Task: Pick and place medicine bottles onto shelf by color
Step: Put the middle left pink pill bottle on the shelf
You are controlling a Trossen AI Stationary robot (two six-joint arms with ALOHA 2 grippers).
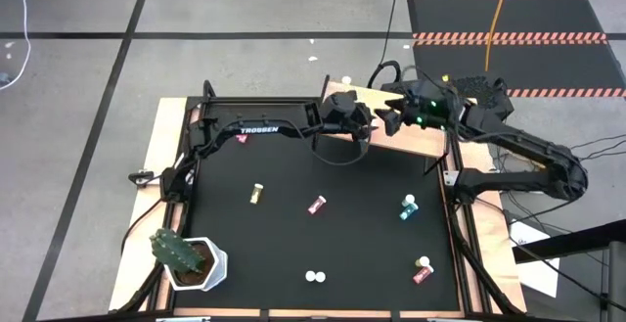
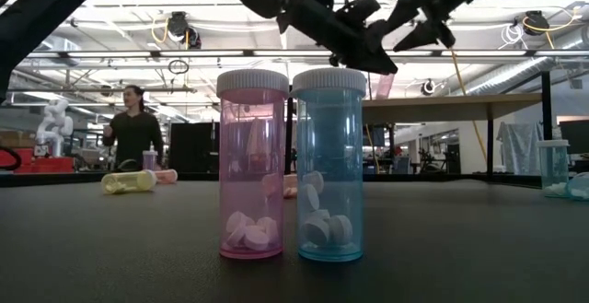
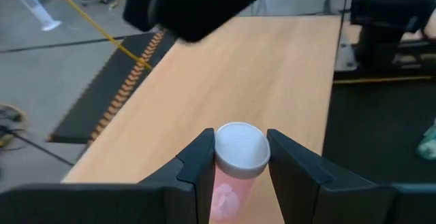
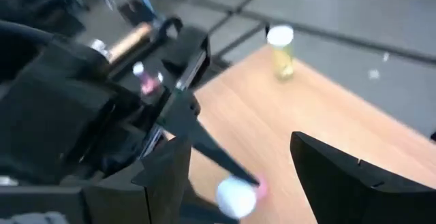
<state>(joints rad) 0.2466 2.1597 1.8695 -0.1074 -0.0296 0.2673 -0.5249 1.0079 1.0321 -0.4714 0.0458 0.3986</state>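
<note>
While the left end effector point(image 3: 235, 176) clamps a light, rigid, slippery pink bottle point(image 3: 238, 157) just below its cap over the shelf point(image 1: 416, 138) at one o'clock, right end effector point(image 4: 231, 176) hovers wide beside.

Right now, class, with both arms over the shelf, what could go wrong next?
1. The left gripper is shut on a pink bottle above the shelf; a tilted release could tip it.
2. The right gripper hangs open close beside the left one, so the arms could collide.
3. A yellow bottle stands near the shelf's corner; a knock might send it over the edge.
</note>
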